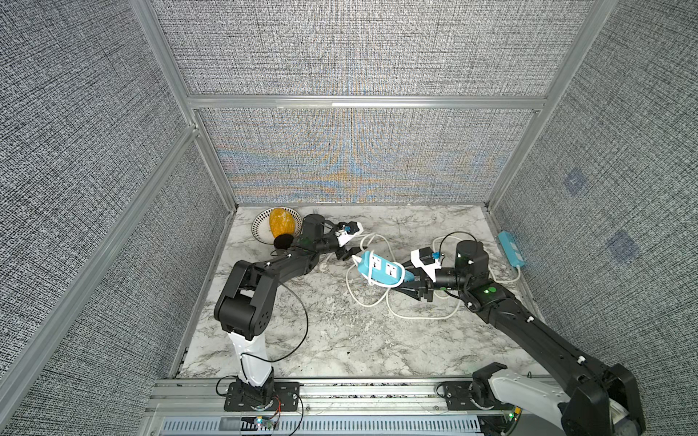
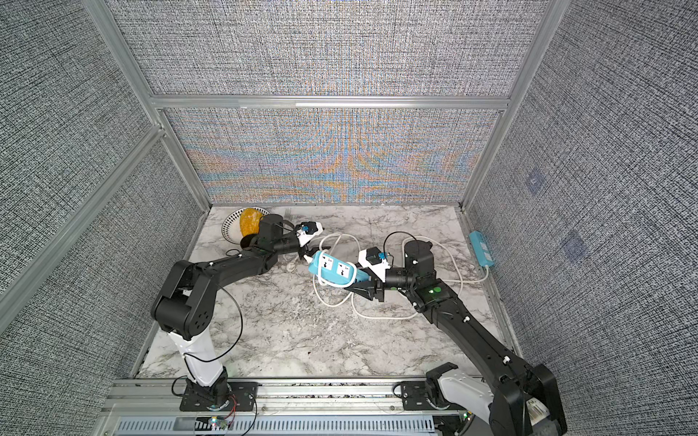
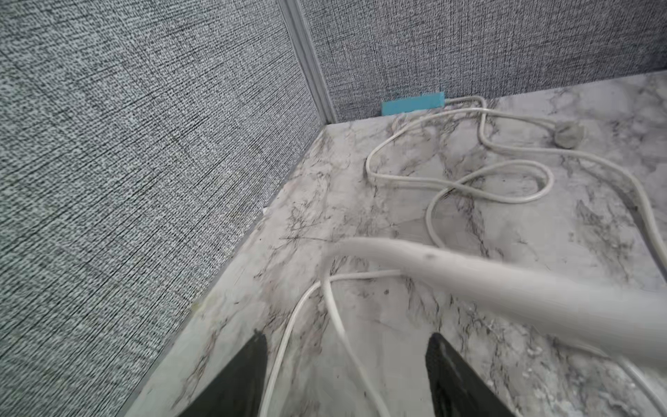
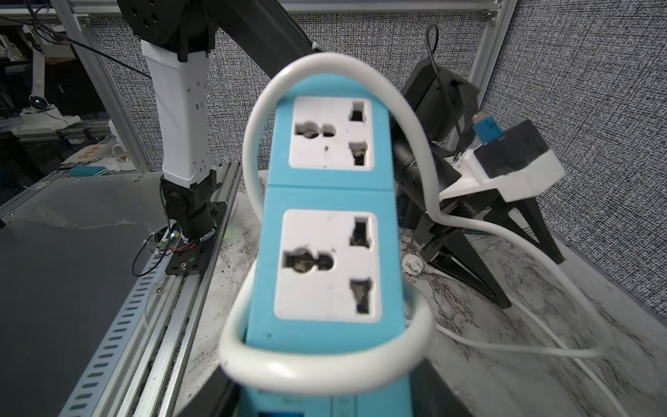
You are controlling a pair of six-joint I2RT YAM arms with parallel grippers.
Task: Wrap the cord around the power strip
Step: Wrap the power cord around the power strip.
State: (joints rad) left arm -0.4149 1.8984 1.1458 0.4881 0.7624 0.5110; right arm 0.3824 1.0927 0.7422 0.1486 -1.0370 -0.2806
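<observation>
At the middle of the counter (image 1: 321,339), toward the back, my right hand (image 1: 406,282) is closed on one end of the blue power strip (image 1: 381,268), which it holds clear of the surface with the socket face upward. The right wrist view shows both white sockets of the strip (image 4: 325,234). The white cord (image 4: 325,372) passes once round the end nearest my grip and arches once over the far end. The rest of the cord (image 1: 368,304) lies in loose loops on the counter below and to the right of the strip in both top views. My left hand (image 1: 349,253) sits just beside the far end of the strip. Its fingers (image 3: 245,375) stand apart with nothing gripped between them. In the left wrist view a thick, blurred length of cord (image 3: 505,285) crosses just ahead of the fingertips; I cannot tell whether it touches them. Thinner runs of cord lie on the counter beneath. A white plug (image 4: 411,267) rests on the counter close to my left hand. A second blue strip (image 1: 511,250) lies along the right wall, well apart from the first. In the far left corner stands a patterned bowl (image 1: 258,228) holding a yellow object (image 1: 281,222). A round black item (image 1: 283,241) sits at the bowl's rim.
</observation>
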